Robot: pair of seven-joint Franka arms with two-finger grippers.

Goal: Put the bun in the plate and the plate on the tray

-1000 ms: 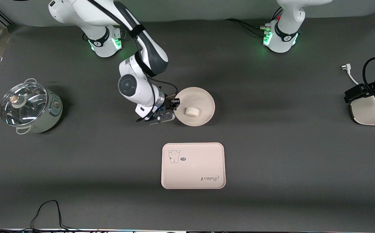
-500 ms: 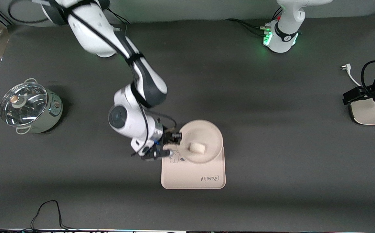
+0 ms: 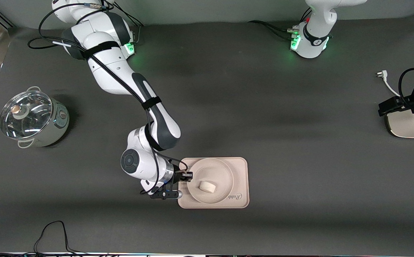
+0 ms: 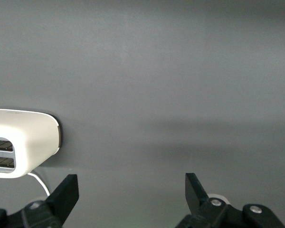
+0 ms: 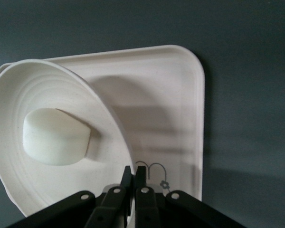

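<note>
On tray (image 3: 241,171), plate (image 3: 225,167) with bun (image 3: 207,186)

The bun (image 3: 207,186) lies in the plate (image 3: 225,171), which is over the tray (image 3: 241,166)

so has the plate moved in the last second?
Yes. The plate, gripped by the right gripper, went from farther up the table to over the tray, nearer the front camera.
</note>
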